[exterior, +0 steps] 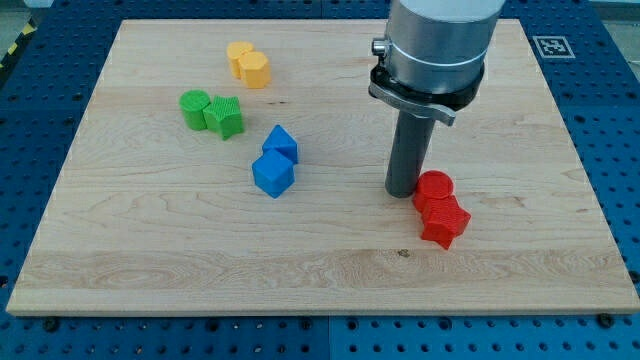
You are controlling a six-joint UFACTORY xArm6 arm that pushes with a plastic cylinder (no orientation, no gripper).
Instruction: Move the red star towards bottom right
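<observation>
My tip [402, 190] has no jaws to read; it sits just left of the red cylinder [434, 187], which touches the red star [444, 222] at the counter [520, 150]'s lower right. Risk: pushing through the cylinder could squirt the star sideways

Just one camera here, sitting in front of the wooden board [330, 270] and looking down at it on a slant, so the far edge sits at the view's top. It's close enough that the board nearly fills the frame, with blue pegboard table [610, 120] showing round the edges. The arm [440, 50] gets cut off at the top.
</observation>
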